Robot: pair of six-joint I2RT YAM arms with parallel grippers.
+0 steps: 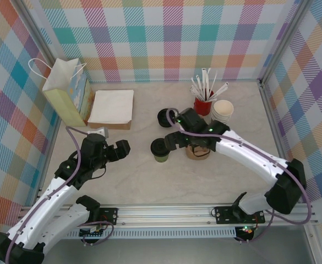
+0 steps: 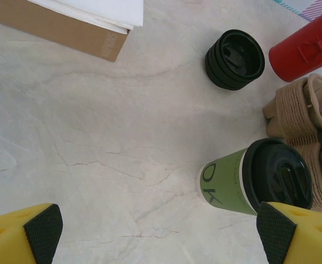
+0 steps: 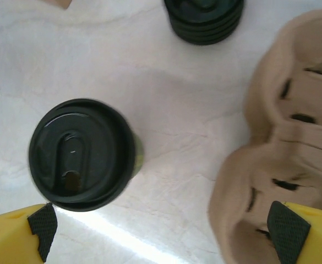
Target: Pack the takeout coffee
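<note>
The takeout coffee is an olive-green paper cup with a black lid, standing upright mid-table. My left gripper is open to its left, apart from it. In the left wrist view, the cup stands by the right fingertip of the open left gripper. My right gripper hovers open above the gap between cup and brown pulp carrier. From the right wrist, the lid is at left, the carrier at right, and bare table lies between the right gripper fingers.
A paper bag stands at the back left beside a flat box with white sheets. A stack of black lids, a red cup of straws and stacked white cups stand behind the carrier.
</note>
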